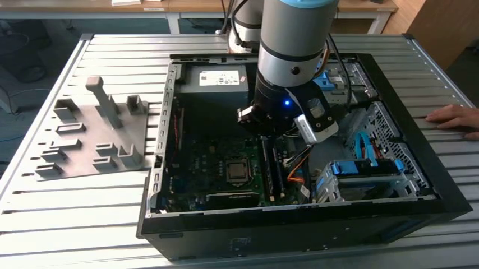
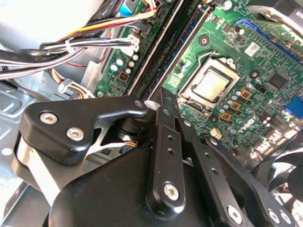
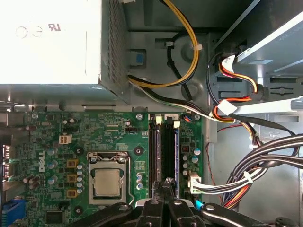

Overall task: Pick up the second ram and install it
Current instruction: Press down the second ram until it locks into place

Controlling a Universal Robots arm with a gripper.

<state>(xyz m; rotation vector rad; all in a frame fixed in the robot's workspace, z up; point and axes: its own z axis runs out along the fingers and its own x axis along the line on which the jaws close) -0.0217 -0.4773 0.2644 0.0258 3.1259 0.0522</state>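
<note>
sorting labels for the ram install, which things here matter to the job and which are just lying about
Job:
gripper
memory slots
motherboard

Lying about:
grey slotted tray
power supply
cable bundle
person's hand

Exterior view: high, angled down at the open computer case (image 1: 299, 224) on the slatted surface (image 1: 75, 202), only the lower arm visible; both wrist views: close inside the case, sharing the motherboard (image 3: 118, 142) and processor socket (image 2: 210, 85).
</note>
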